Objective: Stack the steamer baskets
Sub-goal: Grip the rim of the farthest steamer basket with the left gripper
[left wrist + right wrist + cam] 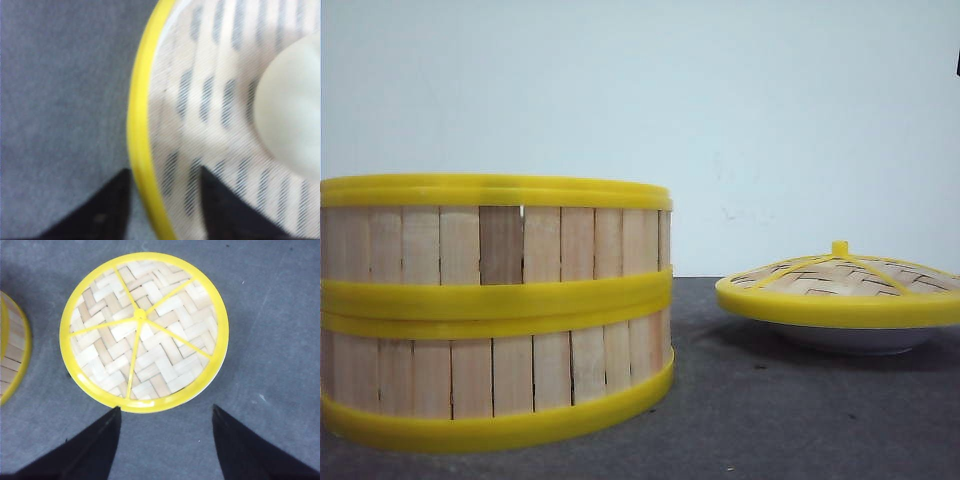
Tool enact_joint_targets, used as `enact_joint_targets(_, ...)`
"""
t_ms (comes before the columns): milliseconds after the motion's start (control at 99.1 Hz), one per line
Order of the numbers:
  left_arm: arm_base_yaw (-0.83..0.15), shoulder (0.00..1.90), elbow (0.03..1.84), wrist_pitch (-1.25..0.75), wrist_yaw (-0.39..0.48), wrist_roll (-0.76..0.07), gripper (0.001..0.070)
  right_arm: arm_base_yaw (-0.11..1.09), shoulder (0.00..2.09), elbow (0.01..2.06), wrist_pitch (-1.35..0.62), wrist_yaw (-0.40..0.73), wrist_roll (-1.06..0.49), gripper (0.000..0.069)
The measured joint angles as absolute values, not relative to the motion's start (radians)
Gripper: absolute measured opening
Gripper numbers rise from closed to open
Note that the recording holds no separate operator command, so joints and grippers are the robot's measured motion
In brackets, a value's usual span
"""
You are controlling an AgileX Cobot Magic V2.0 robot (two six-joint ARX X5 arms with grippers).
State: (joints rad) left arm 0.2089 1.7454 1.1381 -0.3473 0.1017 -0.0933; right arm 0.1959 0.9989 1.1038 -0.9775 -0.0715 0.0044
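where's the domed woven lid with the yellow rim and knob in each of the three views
Front view: the domed woven lid with yellow rim and knob sits at the right, resting on a white shallow plate.
Left wrist view: not in it; only a yellow basket rim between open black fingers.
Right wrist view: centre, seen from above, beyond the open fingers.
Shared landmark: the slatted steamer basket stack, at that picture's left edge.

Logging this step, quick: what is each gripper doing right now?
Left gripper: open, fingers straddling the basket rim.
Right gripper: open, holding nothing, above the lid.
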Motion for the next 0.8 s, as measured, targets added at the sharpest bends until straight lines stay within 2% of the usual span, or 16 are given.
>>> enact_joint_targets(71,0.213,1.745,1.139,-0.339,0.102,-0.098,0.0101,0.196,0.999,1.104,-0.979,-0.072,0.004,0.0349)
enact_joint_targets(272,0.214,1.745,1.142,-0.342,0.099,-0.097,0.0034,0.196,0.999,1.104,-0.984,-0.072,0.004,0.0349)
enact_joint_targets(484,0.214,1.747,1.218,-0.455,0.100,-0.069,0.0028,0.196,0.996,1.104,-0.986,-0.072,0.004,0.0349)
enact_joint_targets(797,0.214,1.747,1.475,-0.651,0.097,-0.012,0.0028,0.196,0.970,1.104,-1.016,-0.076,0.003,0.0349)
